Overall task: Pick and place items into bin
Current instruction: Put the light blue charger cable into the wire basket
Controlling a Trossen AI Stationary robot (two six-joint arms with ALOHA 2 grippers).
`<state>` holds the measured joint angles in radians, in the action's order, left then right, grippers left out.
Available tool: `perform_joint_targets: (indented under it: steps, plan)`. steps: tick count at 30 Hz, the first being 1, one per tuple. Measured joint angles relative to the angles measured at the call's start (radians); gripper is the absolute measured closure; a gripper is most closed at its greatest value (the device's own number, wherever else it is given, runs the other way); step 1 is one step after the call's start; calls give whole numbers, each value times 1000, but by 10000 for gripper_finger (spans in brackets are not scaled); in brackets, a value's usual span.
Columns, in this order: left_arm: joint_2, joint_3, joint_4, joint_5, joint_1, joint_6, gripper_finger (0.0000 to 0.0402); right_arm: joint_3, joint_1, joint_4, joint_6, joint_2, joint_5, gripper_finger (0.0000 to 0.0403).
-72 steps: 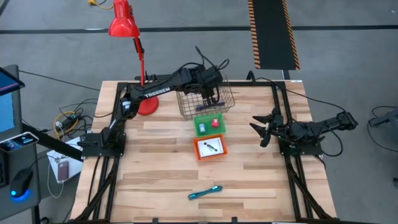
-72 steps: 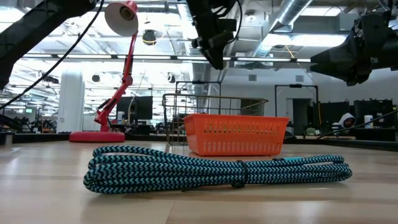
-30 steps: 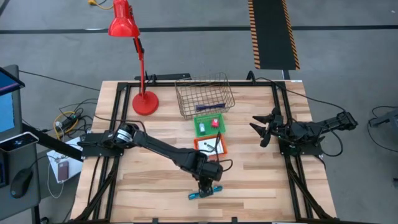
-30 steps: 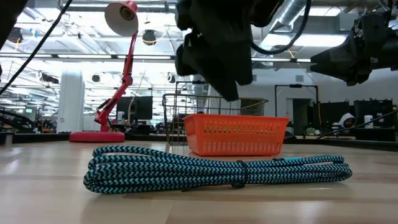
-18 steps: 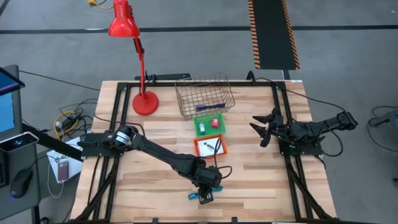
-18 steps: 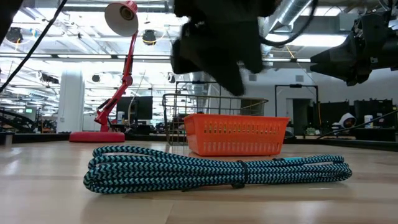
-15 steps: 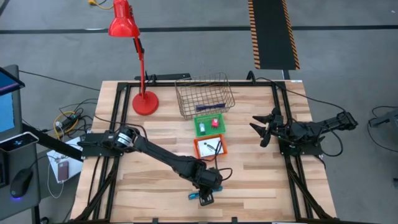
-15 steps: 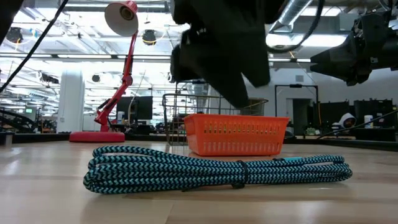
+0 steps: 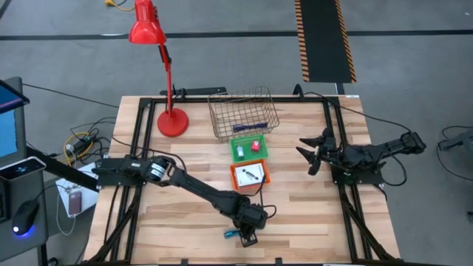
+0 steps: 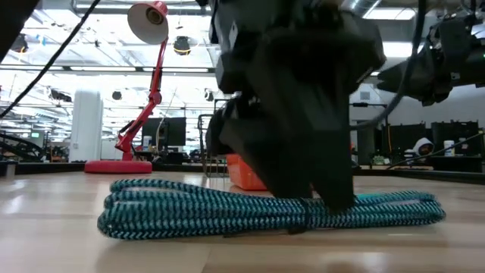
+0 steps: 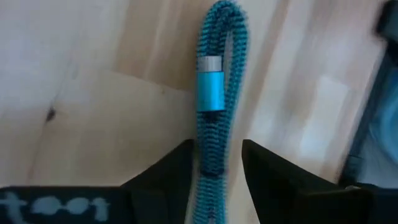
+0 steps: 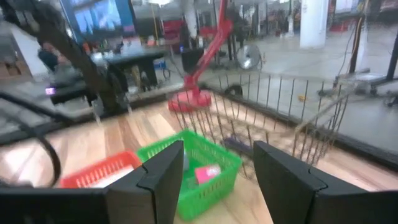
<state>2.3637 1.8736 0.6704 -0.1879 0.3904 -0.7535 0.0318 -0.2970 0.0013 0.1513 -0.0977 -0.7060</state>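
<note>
The left gripper (image 11: pixel 214 171) is down on the teal cable (image 11: pixel 214 93) near the bench's front edge, its fingers (image 11: pixel 171 177) straddling the coil; whether they already pinch it is hard to tell. The cable lies flat on the wood. The right gripper (image 9: pixel 310 155) waits spread open, holding nothing, by the right edge. The wire bin (image 9: pixel 242 112) stands at the back edge.

Bare desk (image 9: pixel 185 229) lay open around the coiled cable (image 9: pixel 235 234). The orange basket (image 9: pixel 250 176), green basket (image 9: pixel 249 148) and wire bin (image 9: pixel 242 113) stood in a line behind it.
</note>
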Motion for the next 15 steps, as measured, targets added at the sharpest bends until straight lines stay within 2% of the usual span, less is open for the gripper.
perform_joint_targets:
  steps: [5, 8, 15]
  plan:
    - [16, 0, 9, -14, -2, -28, 269, 0, 0, -5, -1, -7, 1, 216]
    - [18, -1, 5, -8, -2, -36, 284, 0, 0, -5, -1, -12, -1, 216]
    - [26, 56, 34, 19, 1, 21, 386, 0, 0, -5, -1, -13, -1, 216]
